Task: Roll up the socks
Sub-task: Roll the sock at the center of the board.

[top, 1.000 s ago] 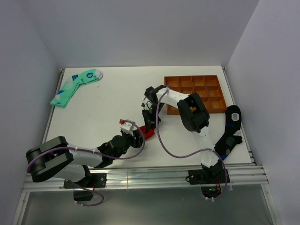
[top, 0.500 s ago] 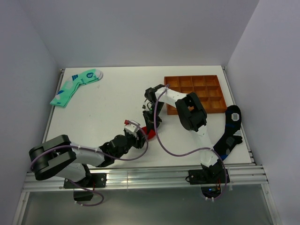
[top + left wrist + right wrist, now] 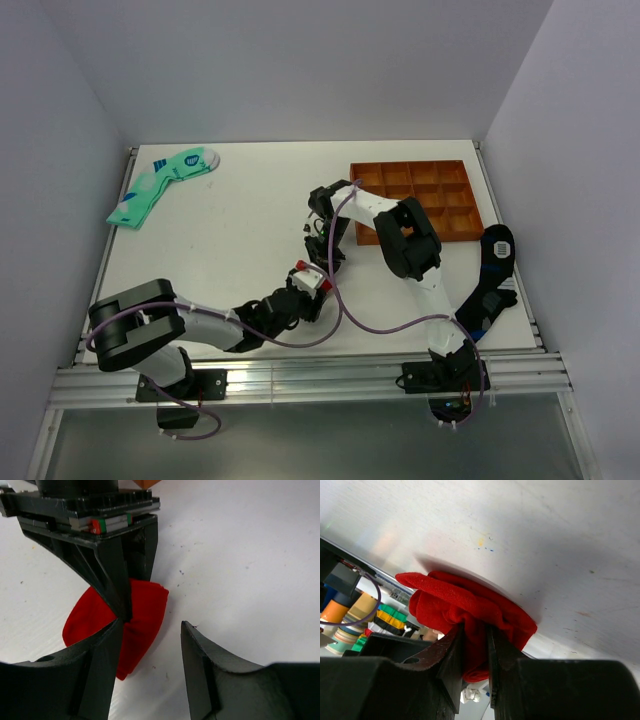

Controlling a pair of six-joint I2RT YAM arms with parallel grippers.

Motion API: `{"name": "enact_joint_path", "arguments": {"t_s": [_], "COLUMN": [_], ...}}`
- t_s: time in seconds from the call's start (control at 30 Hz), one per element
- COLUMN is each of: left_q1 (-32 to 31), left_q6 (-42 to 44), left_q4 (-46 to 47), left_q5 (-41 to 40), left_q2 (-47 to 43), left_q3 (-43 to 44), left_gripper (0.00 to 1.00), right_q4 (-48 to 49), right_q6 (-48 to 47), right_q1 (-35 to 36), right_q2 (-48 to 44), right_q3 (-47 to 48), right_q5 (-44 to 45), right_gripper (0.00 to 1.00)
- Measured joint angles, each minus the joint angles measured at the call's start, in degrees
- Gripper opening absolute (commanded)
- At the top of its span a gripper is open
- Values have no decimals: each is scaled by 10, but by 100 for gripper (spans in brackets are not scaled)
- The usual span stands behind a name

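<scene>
Left end effector (image 3: 150, 630) moved in, agape and empty; right end effector (image 3: 475, 630) stands before it, clamping crumpled red socks (image 3: 145, 605); tray (image 3: 410, 164) beyond.

From above I see my left arm (image 3: 205, 325) lying low across the white bench (image 3: 230, 240), its left fingers (image 3: 314, 291) close against the right fingers (image 3: 324, 266), which hang down from the folded right arm (image 3: 412, 240). Only a sliver of the bright red fabric socks (image 3: 326, 285) shows between them. A mint-green sock with blue marks (image 3: 163, 185) lies far left. A brown compartmented tray (image 3: 415, 195) sits far right, and a black patterned sock (image 3: 492, 280) lies at the right edge.
</scene>
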Motion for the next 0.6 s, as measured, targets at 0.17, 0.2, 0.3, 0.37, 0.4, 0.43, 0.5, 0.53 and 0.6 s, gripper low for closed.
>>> {"name": "enact_joint_path", "arguments": {"t_s": [0.17, 0.2, 0.3, 0.37, 0.4, 0.43, 0.5, 0.53, 0.6], "left_q1": [-11, -11, -12, -12, -12, -12, -12, -12, -13], "left_q6": [3, 3, 6, 12, 14, 17, 20, 23, 28], "left_q4": [-23, -25, -26, -26, -26, -26, -27, -27, -26], "left_q5": [-37, -45, -57, -58, -59, -60, -63, -66, -72], "left_q2": [2, 3, 10, 18, 22, 27, 38, 46, 56], "left_q3": [0, 0, 0, 0, 1, 5, 14, 19, 27], "left_gripper": [55, 56, 56, 55, 55, 54, 54, 54, 52], "right_q4": [0, 0, 0, 0, 0, 0, 1, 1, 0], "right_q6": [0, 0, 0, 0, 0, 0, 0, 0, -1], "right_q1": [0, 0, 0, 0, 0, 0, 0, 0, 0], "right_q2": [0, 0, 0, 0, 0, 0, 0, 0, 0], "right_q3": [0, 0, -1, -1, -1, -1, -1, -1, -1], "right_q5": [0, 0, 0, 0, 0, 0, 0, 0, 1], "right_gripper": [0, 0, 0, 0, 0, 0, 0, 0, 0]}}
